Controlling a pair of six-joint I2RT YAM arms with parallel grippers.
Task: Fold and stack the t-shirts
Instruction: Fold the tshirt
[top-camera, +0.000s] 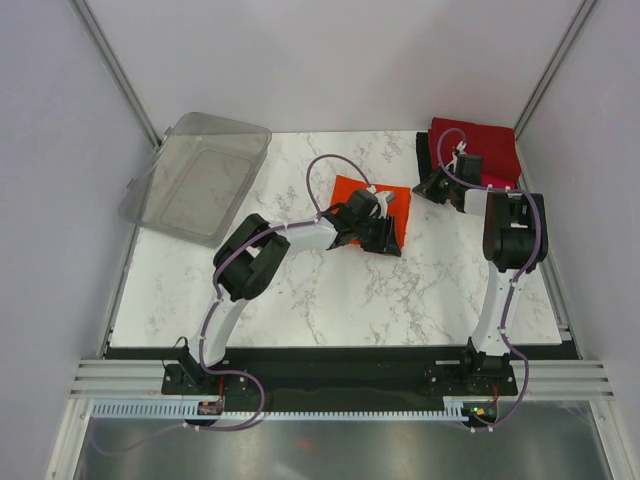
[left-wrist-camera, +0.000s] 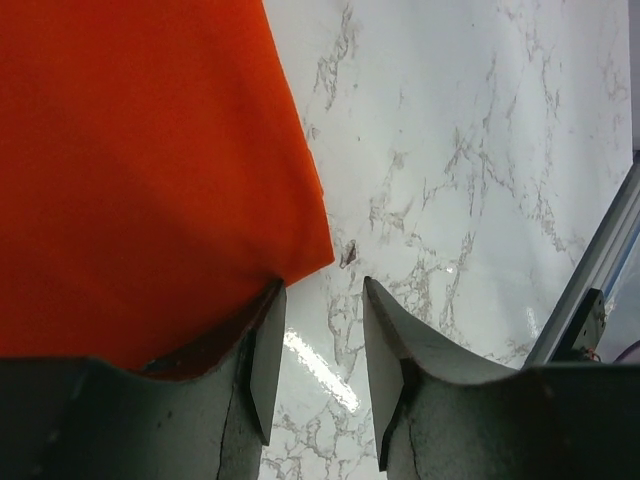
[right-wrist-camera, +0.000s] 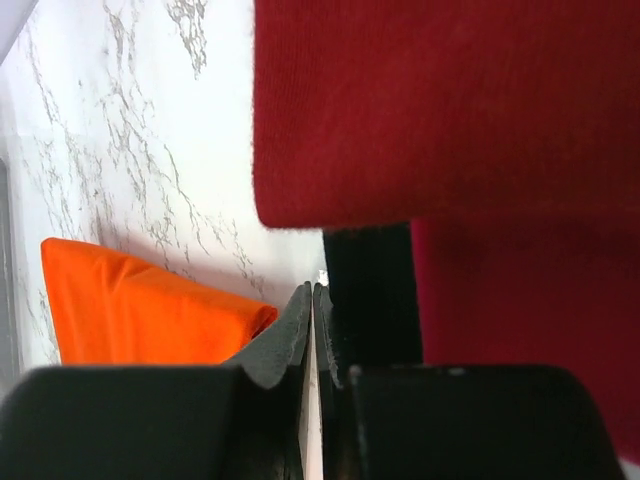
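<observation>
The bright orange t-shirt (top-camera: 368, 203) lies folded in a rectangle at mid-table. My left gripper (top-camera: 386, 238) is at its near right corner. In the left wrist view the gripper (left-wrist-camera: 322, 300) is open over bare marble, and its left finger touches the edge of the orange shirt (left-wrist-camera: 140, 170). At the back right is a stack: a dark red shirt (top-camera: 478, 145) on top, a black one (top-camera: 424, 150) showing at its left edge, and a pinkish-red one (top-camera: 497, 181) at the near edge. My right gripper (top-camera: 440, 188) is shut and empty beside the stack's near left corner. The right wrist view shows the gripper (right-wrist-camera: 312, 292), the dark red shirt (right-wrist-camera: 450, 100), the black shirt (right-wrist-camera: 365, 290), the pinkish-red shirt (right-wrist-camera: 520, 300) and the orange shirt (right-wrist-camera: 150, 310).
A clear plastic bin (top-camera: 200, 175) sits tilted at the table's back left corner, overhanging the edge. Grey walls and metal frame posts enclose the white marble table (top-camera: 330, 300). A metal rail (left-wrist-camera: 600, 270) runs along the table's right side.
</observation>
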